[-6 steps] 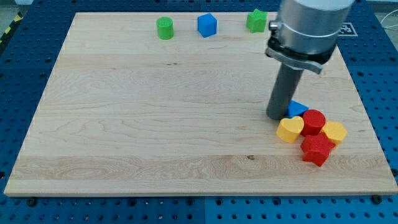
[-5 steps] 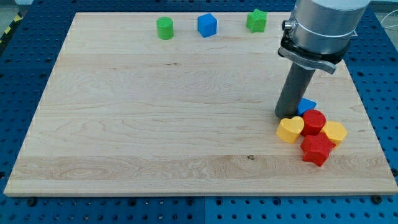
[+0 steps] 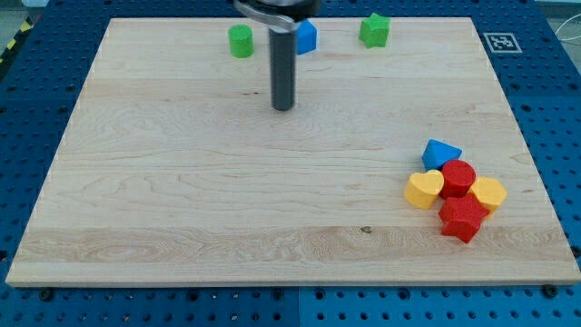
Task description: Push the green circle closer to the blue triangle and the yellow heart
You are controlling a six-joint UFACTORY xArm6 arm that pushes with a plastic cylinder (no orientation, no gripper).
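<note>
The green circle stands near the board's top edge, left of centre. The blue triangle and the yellow heart lie in a cluster at the lower right. My tip rests on the board below and to the right of the green circle, apart from it, and far to the left of the cluster. The rod partly hides the blue cube behind it.
A green star sits at the top right. A red cylinder, a red block and a second yellow block crowd around the heart and triangle. A marker tag is just off the board's top right corner.
My tip has moved from beside the blue triangle far to the upper left, to a spot below the blue cube. Only the blue triangle has moved, slightly to the right.
</note>
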